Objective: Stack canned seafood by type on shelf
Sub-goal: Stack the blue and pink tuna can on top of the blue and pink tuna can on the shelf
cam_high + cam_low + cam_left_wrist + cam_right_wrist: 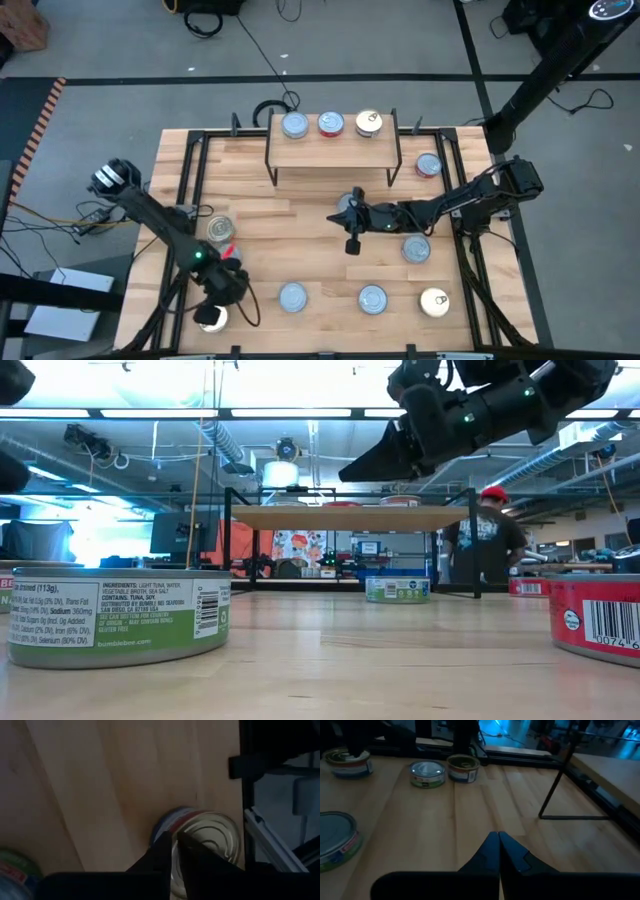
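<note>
Right now the left claw (pixel 212 308) hangs low over a gold-top can (pixel 207 837) near the front left corner of the table (pixel 310 225). Its fingers look almost pressed together, with only a thin gap, so I cannot tell for sure if they are spread or closed. They are not pinching the can. The can sits flat on the wood just under the fingertips.

The right claw (pixel 498 851) is in the middle of the table, up in the air in front of the shelf (pixel 335 150). Its fingers are pressed together and it holds nothing.

Three cans already sit in a row on the shelf: a silver can (pixel 295 125), a red can (pixel 331 124) and a gold can (pixel 368 123). More cans are spread around the table, like a green can (pixel 220 228) close to the left arm and another red one (pixel 428 165) beside the shelf.

I think the step in hand is getting ready to pick up the gold-top can at the corner. Next, the left claw would need to spread wide enough to fit around the can, go down, and squeeze its sides. Then the can could go on top of the gold can on the shelf.
</note>
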### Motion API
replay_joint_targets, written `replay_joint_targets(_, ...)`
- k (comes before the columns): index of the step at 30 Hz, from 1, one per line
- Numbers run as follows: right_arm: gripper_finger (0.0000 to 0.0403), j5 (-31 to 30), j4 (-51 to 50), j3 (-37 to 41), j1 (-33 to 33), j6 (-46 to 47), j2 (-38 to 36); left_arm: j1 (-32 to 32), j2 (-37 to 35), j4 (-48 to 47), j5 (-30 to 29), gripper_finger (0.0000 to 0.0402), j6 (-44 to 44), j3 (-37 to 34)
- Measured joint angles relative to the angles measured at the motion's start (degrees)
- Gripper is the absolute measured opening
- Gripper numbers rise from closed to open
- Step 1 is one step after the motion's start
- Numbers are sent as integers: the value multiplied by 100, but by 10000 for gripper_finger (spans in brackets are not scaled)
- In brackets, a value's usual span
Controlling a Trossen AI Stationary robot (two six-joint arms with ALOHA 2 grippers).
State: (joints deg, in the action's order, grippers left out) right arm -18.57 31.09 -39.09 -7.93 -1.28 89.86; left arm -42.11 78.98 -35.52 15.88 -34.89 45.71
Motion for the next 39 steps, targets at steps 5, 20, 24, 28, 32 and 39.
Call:
replay_joint_targets(5,3,0,-26,0,70,2,2,-76,214,16,68,72,-137,0)
replay_joint_targets(20,3,22,-26,0,57,24,2,-78,304,-224,111,87,-12,0)
replay_joint_targets(24,3,22,-28,0,57,24,2,-77,340,-185,71,76,30,0)
replay_joint_targets(28,3,22,-26,0,57,24,2,-69,551,-32,345,62,38,12)
replay_joint_targets(32,3,22,-28,0,57,24,2,-27,665,93,585,43,242,24)
replay_joint_targets(39,3,22,-29,0,57,52,2,290,621,-342,444,5,624,196)
